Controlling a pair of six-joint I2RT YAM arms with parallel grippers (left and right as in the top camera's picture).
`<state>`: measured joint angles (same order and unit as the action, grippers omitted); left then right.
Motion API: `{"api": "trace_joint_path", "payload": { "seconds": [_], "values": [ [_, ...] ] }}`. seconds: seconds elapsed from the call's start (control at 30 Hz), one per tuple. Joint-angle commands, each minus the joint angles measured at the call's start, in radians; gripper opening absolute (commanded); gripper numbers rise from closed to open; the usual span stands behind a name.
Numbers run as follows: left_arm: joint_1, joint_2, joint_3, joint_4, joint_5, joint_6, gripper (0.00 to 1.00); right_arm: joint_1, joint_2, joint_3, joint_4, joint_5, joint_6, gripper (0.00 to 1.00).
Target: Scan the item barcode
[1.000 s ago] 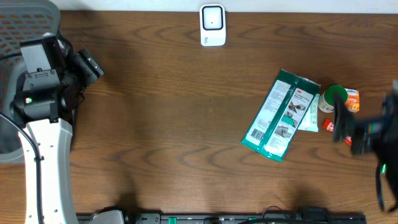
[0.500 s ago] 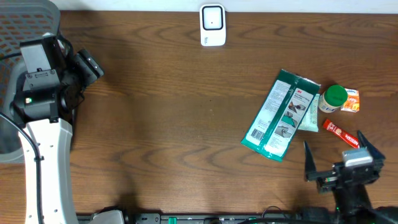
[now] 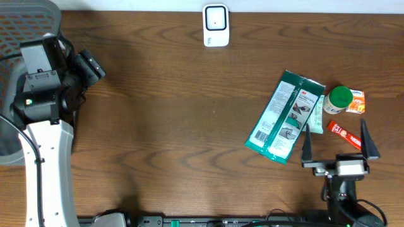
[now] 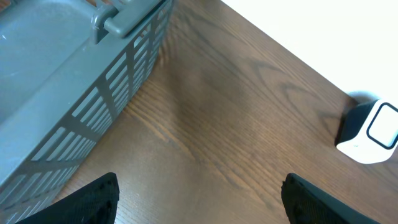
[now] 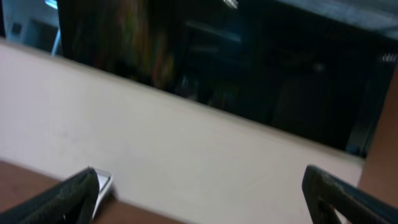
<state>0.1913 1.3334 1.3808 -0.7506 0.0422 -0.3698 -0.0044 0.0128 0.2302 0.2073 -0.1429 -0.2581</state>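
The green packet (image 3: 287, 116) lies flat on the right half of the bench (image 3: 158, 126), slanting with its far end leaning right. Touching its right edge is a pale sachet, then a green-lidded jar (image 3: 339, 99), with a small orange packet (image 3: 356, 102) just right of the jar and a red tube (image 3: 346, 134) lying nearer, just beside both. The white scanner (image 3: 214, 25) stands at the far edge of the bench, about mid-width and well apart from these goods. The right gripper (image 3: 336, 135) hangs at the near right with its jaws spread wide and holding nothing; its fingers (image 3: 307, 145) bracket the red tube from above, the left finger close by the packet's near right edge. Its wrist view is blurred and shows a pale wall, dark glass, a strip of the bench and the white scanner. The left gripper (image 4: 199, 202) is at the far left beside a grey basket (image 4: 62, 93), jaws open and empty over bare wood.
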Motion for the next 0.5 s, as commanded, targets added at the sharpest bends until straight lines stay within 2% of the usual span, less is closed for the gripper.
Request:
{"api": "trace_joint_path", "payload": {
  "seconds": [0.0, 0.17, 0.47],
  "values": [
    [0.005, 0.007, 0.005, 0.003, -0.009, 0.002, 0.84, 0.01, -0.007, -0.099, 0.083, 0.01, 0.027, 0.99],
    [0.005, 0.007, 0.005, 0.003, -0.009, 0.002, 0.84, 0.01, -0.007, -0.224, 0.139, 0.075, 0.145, 0.99],
    [0.005, 0.007, 0.005, 0.003, -0.009, 0.002, 0.84, 0.01, -0.007, -0.225, -0.226, 0.085, 0.179, 0.99]
  ]
}}
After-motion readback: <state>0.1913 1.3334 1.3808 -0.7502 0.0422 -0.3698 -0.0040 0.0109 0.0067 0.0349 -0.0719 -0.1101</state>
